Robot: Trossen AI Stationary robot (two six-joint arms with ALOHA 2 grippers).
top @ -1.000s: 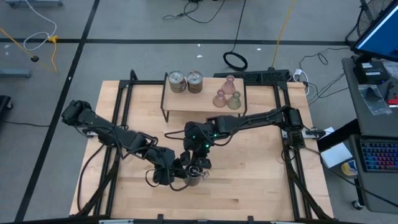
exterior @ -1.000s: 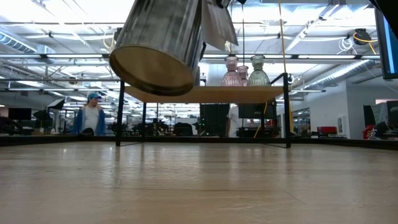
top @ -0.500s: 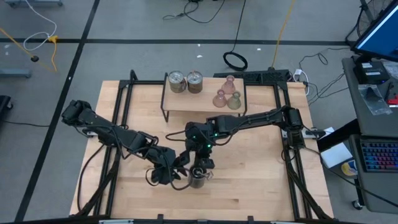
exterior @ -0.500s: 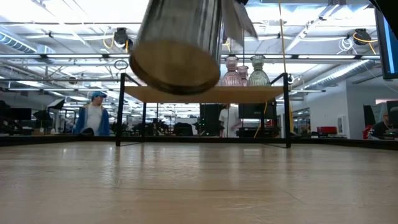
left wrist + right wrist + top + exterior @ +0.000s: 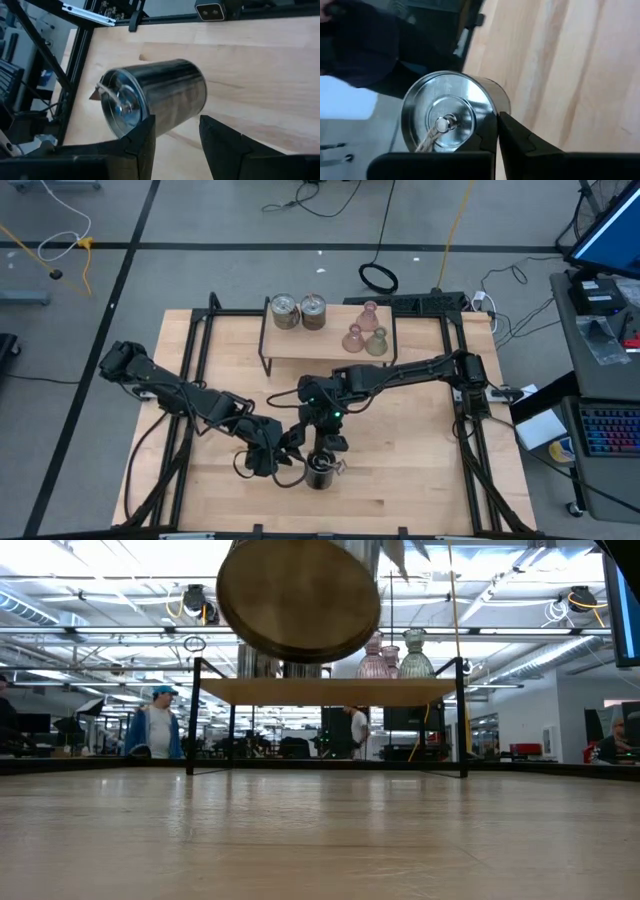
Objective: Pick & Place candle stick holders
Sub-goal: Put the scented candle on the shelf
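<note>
A shiny silver candle stick holder [image 5: 320,472] hangs over the near middle of the table, and my right gripper [image 5: 326,448] is shut on it. In the low view its round bottom [image 5: 298,595] faces the camera, high above the tabletop. My left gripper [image 5: 175,135] stands open just left of the holder [image 5: 155,100], with nothing between its fingers. Two more silver holders [image 5: 286,311] [image 5: 313,310] and three tinted glass ones [image 5: 370,313] [image 5: 353,337] [image 5: 376,342] stand on the raised shelf [image 5: 300,345] at the far middle. My right gripper pinches the rim of the holder's recessed end [image 5: 490,117], one finger over the recessed face and the other on the outer wall. The fingers slant down from the table's far side. The holder hangs tilted below them, clear of the table, with its bottom toward the near edge.
The shelf stands on thin black legs [image 5: 190,720] across the far middle. Black frame rails [image 5: 195,360] [image 5: 460,380] run along both sides of the table. Bare wood lies under and around the hanging holder. People stand in the room beyond.
My left gripper has opened and let go of the silver holder, staying beside it. The holder, still in my right gripper, has swung from leaning toward the table's left until its bottom faces the near edge.
</note>
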